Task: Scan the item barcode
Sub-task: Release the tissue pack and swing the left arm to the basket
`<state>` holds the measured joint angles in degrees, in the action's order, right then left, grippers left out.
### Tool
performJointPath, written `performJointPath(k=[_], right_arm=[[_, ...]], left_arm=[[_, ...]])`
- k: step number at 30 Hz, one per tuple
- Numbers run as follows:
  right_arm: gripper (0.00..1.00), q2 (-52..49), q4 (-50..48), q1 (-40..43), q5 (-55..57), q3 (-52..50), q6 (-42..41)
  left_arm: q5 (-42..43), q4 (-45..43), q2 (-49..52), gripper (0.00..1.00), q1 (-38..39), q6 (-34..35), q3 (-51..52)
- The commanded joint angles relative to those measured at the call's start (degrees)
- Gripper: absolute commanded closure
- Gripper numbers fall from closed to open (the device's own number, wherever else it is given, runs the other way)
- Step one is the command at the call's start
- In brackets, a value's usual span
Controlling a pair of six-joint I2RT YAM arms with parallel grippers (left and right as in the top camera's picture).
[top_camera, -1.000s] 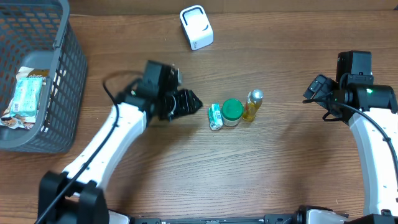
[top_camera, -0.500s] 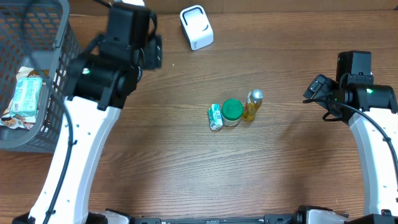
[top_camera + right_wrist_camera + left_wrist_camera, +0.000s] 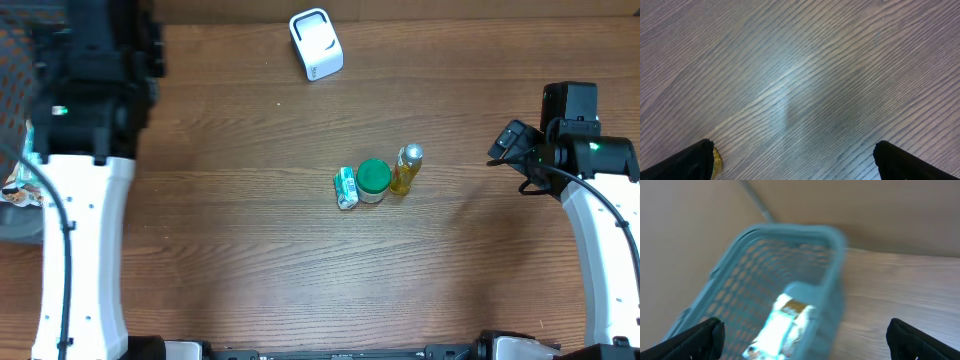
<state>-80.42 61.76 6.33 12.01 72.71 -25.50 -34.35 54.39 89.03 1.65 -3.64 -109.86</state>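
White arm links (image 3: 80,250), black wrist housings (image 3: 570,105) — thin black cables (image 3: 66,262), green lights (image 3: 592,147).

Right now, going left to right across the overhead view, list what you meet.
left arm → white scanner → green-and-white packet → green-lidded jar → yellow bottle → right gripper

Your overhead view is bright and evenly lit from above, sharp across the wooden worktop (image 3: 250,250). The bottle (image 3: 405,170) casts barely any shadow. The left arm (image 3: 85,90), close under the lens, reads dark and slightly soft.

Your left wrist view is badly smeared. The basket (image 3: 790,255) and the pale packet (image 3: 782,325) inside it have no crisp edges.

Your right wrist view shows crisp wood grain, a pale sheen across the middle and a dim shadow beside it. The right gripper (image 3: 792,165) shows only as soft, dark fingertips (image 3: 687,162) in the lower corners.
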Motion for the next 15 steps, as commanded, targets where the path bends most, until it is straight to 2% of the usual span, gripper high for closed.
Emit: performJointPath(k=[1,9,15], right_arm=[[0.0,-0.09,-0.13,0.07,0.37,0.63,-0.44],[0.0,-0.09,-0.13,0.07,0.37,0.63,-0.44],[0.0,-0.09,-0.13,0.07,0.37,0.63,-0.44]], left_arm=[[5.86,-0.28,-0.44,0.0,-6.71,-2.71,-0.87],[26.73,-1.01,0.83,0.01,-25.24,-4.22,-0.85],[29.51,0.81,8.02,0.03,-34.47,-7.58,-0.59]])
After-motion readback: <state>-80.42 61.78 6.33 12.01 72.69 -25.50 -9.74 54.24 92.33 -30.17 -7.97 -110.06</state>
